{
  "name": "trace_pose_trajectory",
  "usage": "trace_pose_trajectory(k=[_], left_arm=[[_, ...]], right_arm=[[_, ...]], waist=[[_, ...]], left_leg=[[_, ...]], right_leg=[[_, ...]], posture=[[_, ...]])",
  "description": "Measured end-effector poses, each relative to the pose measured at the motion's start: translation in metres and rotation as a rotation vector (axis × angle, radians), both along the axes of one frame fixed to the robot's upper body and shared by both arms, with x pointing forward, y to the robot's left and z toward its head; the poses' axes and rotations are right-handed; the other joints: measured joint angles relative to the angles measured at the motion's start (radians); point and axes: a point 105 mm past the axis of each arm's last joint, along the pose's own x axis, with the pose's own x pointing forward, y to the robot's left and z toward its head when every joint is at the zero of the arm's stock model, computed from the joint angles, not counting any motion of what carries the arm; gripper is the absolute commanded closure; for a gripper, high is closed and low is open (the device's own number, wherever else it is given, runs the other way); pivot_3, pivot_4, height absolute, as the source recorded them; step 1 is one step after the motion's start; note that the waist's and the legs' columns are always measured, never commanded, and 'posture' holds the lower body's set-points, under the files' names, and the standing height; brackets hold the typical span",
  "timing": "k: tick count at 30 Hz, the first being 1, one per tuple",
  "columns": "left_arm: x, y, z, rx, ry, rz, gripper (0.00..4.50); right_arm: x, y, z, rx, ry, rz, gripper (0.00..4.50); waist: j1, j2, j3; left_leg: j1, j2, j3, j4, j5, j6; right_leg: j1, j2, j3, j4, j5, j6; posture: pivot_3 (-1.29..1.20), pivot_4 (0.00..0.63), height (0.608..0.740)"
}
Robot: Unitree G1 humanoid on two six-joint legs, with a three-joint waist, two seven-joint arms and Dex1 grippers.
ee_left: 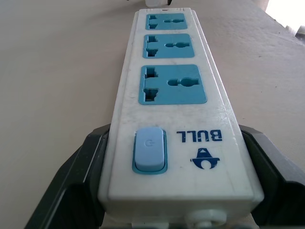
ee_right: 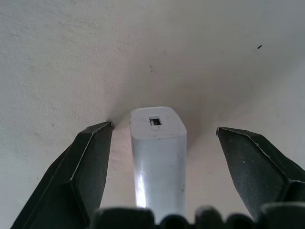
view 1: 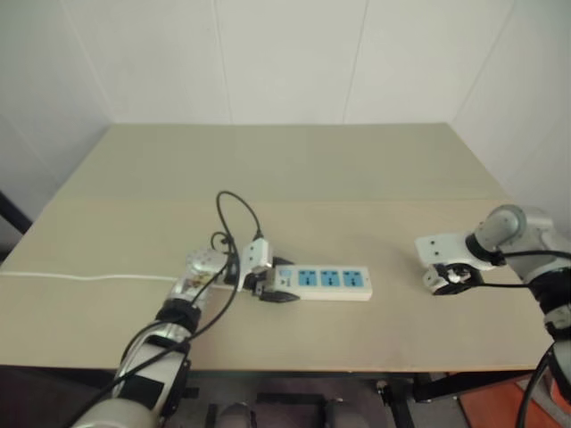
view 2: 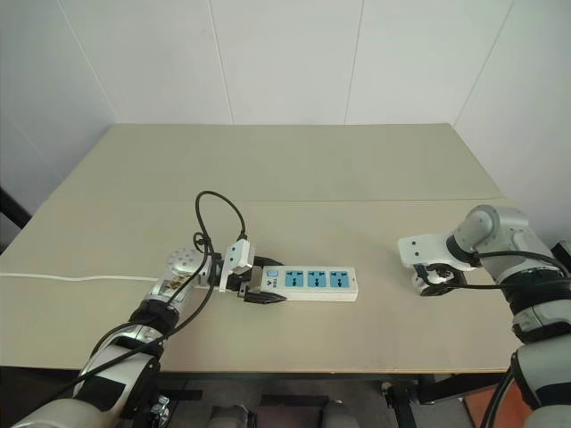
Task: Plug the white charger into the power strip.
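The power strip [view 1: 330,281] lies flat near the table's front, a long white bar with three blue sockets [ee_left: 171,90] facing up. My left gripper [view 1: 272,290] is shut on its switch end, one black finger [ee_left: 76,176] pressed to each side. The white charger [ee_right: 158,152] sits on the table to the right, well apart from the strip. Pointing down over it is my right gripper [ee_right: 164,126], open, with a finger [ee_right: 90,162] on each side of the charger and a gap between each finger and the charger.
The strip's thin white cord [view 1: 89,276] runs left along the table [view 1: 294,169] to its edge. A white wall closes off the table's far side and right side. The front edge lies just below both grippers.
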Motion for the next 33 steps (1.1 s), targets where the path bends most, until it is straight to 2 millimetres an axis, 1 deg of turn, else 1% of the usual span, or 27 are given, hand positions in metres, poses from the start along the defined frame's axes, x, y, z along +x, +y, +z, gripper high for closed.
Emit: trace_pose_trajectory(k=[6, 7, 11, 12, 13, 15, 16, 19, 22, 23, 24, 27, 29, 30, 33], left_arm=[[0.001, 0.002, 0.000, 0.003, 0.001, 0.009, 1.19], [0.001, 0.002, 0.000, 0.003, 0.001, 0.010, 1.19], [0.001, 0.002, 0.000, 0.002, 0.002, 0.010, 1.19], [0.001, 0.002, 0.000, 0.002, 0.004, 0.010, 1.19], [0.001, 0.003, 0.000, 0.001, 0.007, 0.012, 1.19], [0.001, 0.004, 0.000, 0.002, 0.015, 0.015, 1.19], [0.001, 0.002, 0.000, 0.000, 0.016, 0.012, 1.19], [0.000, 0.000, 0.000, -0.001, 0.017, 0.007, 1.19], [-0.001, -0.002, 0.001, 0.001, 0.019, -0.003, 1.19], [-0.001, -0.002, 0.001, 0.001, 0.019, -0.005, 1.19], [-0.001, -0.002, 0.001, 0.002, 0.020, -0.006, 1.19], [-0.001, -0.001, 0.001, 0.007, 0.023, -0.005, 1.19], [-0.001, 0.002, 0.001, 0.015, 0.024, -0.004, 1.19], [-0.001, 0.004, 0.000, 0.018, 0.027, -0.001, 1.19], [-0.001, 0.005, 0.001, 0.020, 0.034, 0.004, 1.19]], right_arm=[[-0.002, 0.002, -0.002, -0.004, 0.021, 0.016, 3.29], [-0.002, 0.002, -0.002, -0.005, 0.020, 0.017, 3.35], [-0.001, 0.005, -0.001, 0.006, 0.002, 0.021, 3.35], [-0.001, 0.007, 0.000, 0.024, -0.009, 0.013, 3.35], [0.002, 0.014, 0.002, 0.079, -0.030, 0.002, 3.35], [0.010, 0.045, 0.015, 0.248, -0.089, 0.011, 3.35], [0.012, 0.053, 0.020, 0.299, -0.104, 0.018, 3.35], [0.017, 0.095, 0.051, 0.626, -0.167, 0.017, 3.35], [0.010, 0.135, 0.082, 0.979, -0.195, 0.028, 3.35], [0.007, 0.143, 0.086, 1.050, -0.189, 0.030, 3.35], [0.003, 0.153, 0.089, 1.162, -0.181, 0.012, 3.35], [-0.004, 0.164, 0.083, 1.319, -0.132, -0.069, 3.35], [-0.008, 0.172, 0.078, 1.388, -0.144, -0.094, 3.35], [-0.011, 0.179, 0.070, 1.445, -0.144, -0.112, 3.35], [-0.016, 0.191, 0.050, 1.514, -0.084, -0.146, 3.35]], waist=[[-0.006, 0.000, 0.000], [-0.006, 0.000, 0.000], [-0.006, 0.000, 0.000], [-0.006, 0.000, 0.000], [-0.007, 0.000, 0.000], [-0.010, 0.001, -0.001], [-0.009, 0.001, -0.001], [-0.007, 0.001, -0.001], [-0.003, 0.001, -0.001], [-0.003, 0.001, -0.001], [-0.002, 0.001, -0.001], [-0.002, 0.001, -0.001], [-0.006, 0.002, -0.001], [-0.007, 0.001, -0.001], [-0.010, 0.002, -0.001]], left_leg=[[0.001, 0.000, 0.000, 0.000, 0.000, 0.000], [0.001, 0.000, 0.000, 0.000, 0.000, 0.000], [0.001, 0.000, 0.000, 0.000, 0.000, 0.000], [0.001, 0.000, 0.000, 0.000, 0.000, 0.000], [0.001, 0.000, 0.000, 0.000, 0.000, 0.000], [0.001, 0.000, 0.000, 0.000, 0.000, 0.000], [0.001, 0.000, 0.000, 0.000, 0.000, 0.000], [0.000, 0.000, -0.001, 0.000, 0.000, 0.000], [-0.002, 0.000, -0.003, 0.000, 0.000, 0.000], [-0.002, 0.000, -0.003, 0.000, 0.000, 0.000], [-0.003, 0.000, -0.003, 0.000, 0.000, 0.000], [-0.003, 0.000, -0.003, 0.000, 0.000, 0.000], [-0.002, 0.000, -0.003, 0.000, 0.000, 0.000], [-0.001, 0.001, -0.004, -0.001, 0.000, 0.000], [-0.001, 0.000, -0.003, 0.000, 0.000, 0.000]], right_leg=[[0.001, 0.000, 0.000, 0.001, 0.000, 0.000], [0.001, 0.000, 0.000, 0.001, 0.000, 0.000], [0.001, 0.000, 0.000, 0.001, 0.000, 0.000], [0.001, 0.000, 0.000, 0.001, 0.000, 0.000], [0.000, 0.000, 0.000, 0.001, 0.000, 0.000], [0.000, 0.000, 0.001, 0.002, 0.000, 0.000], [0.000, 0.000, 0.001, 0.002, 0.000, 0.000], [0.000, 0.001, 0.000, 0.002, 0.000, 0.000], [-0.001, 0.001, -0.001, 0.005, 0.000, 0.000], [-0.001, 0.000, -0.001, 0.005, 0.000, 0.000], [-0.001, 0.000, -0.002, 0.005, 0.000, 0.000], [-0.002, 0.000, -0.002, 0.007, 0.000, 0.000], [-0.002, 0.001, -0.001, 0.008, 0.000, 0.000], [-0.001, 0.002, -0.001, 0.009, 0.000, 0.000], [-0.002, 0.001, 0.000, 0.010, 0.000, 0.000]], posture=[[0.00, 0.150, 0.740], [0.00, 0.150, 0.740], [0.00, 0.150, 0.740], [0.00, 0.150, 0.740], [0.00, 0.150, 0.740], [0.00, 0.150, 0.740], [0.00, 0.150, 0.740], [0.00, 0.150, 0.740], [0.00, 0.150, 0.740], [0.00, 0.150, 0.740], [0.00, 0.150, 0.740], [0.00, 0.150, 0.740], [0.00, 0.150, 0.740], [0.00, 0.150, 0.740], [0.00, 0.150, 0.740]])
